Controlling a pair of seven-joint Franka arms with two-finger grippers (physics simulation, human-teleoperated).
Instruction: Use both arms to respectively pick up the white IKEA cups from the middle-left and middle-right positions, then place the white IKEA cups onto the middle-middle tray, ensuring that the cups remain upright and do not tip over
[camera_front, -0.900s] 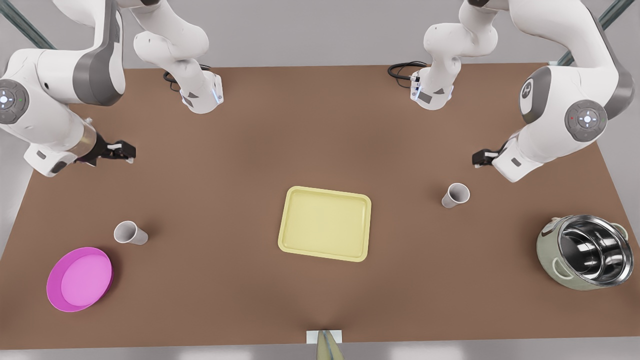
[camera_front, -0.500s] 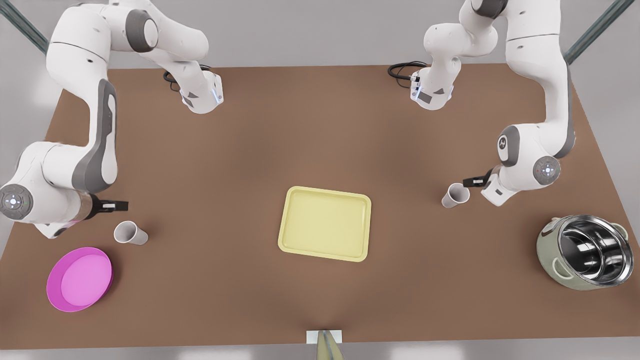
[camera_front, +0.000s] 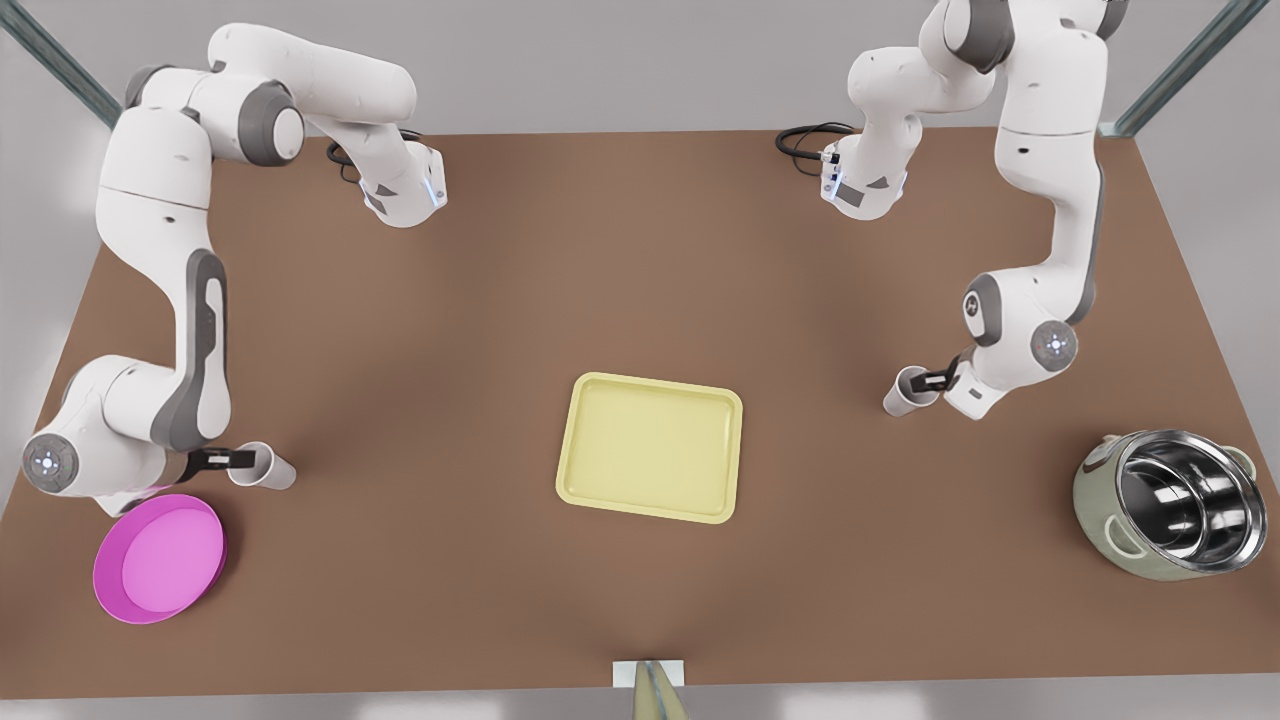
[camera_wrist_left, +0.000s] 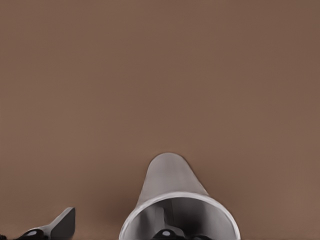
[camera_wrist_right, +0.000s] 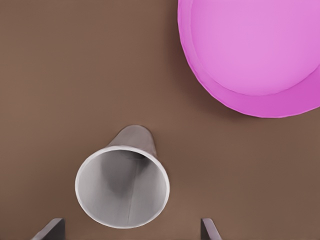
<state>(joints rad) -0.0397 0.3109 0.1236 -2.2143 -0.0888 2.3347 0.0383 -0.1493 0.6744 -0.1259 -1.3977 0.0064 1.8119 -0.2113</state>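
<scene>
A brown table (camera_front: 640, 280) stands in a pale grey room, with grey metal struts at the far corners. The yellow tray (camera_front: 650, 448) lies mid-table and holds nothing. Taking the tray as the centre of the front view, the plate-side cup (camera_front: 268, 467) stands upright at 9 o'clock, the pink plate (camera_front: 160, 558) at 8. The pot-side cup (camera_front: 905, 393) stands at 3 o'clock and the steel pot (camera_front: 1170, 505) at 4.

The right gripper (camera_front: 240, 459) is at the plate-side cup's rim. The right wrist view shows what the front view cannot: its fingers (camera_wrist_right: 50, 230) spread wide, one on each side of the cup (camera_wrist_right: 122, 187), with the plate (camera_wrist_right: 255, 55) close by. The left gripper (camera_front: 935, 380) reaches the pot-side cup. In the left wrist view, one finger (camera_wrist_left: 55, 227) sits outside the cup (camera_wrist_left: 172, 190) and a dark tip inside the rim, with the jaws apart.

Half a second ago both grippers were short of their cups; the cups and tray have not shifted.
</scene>
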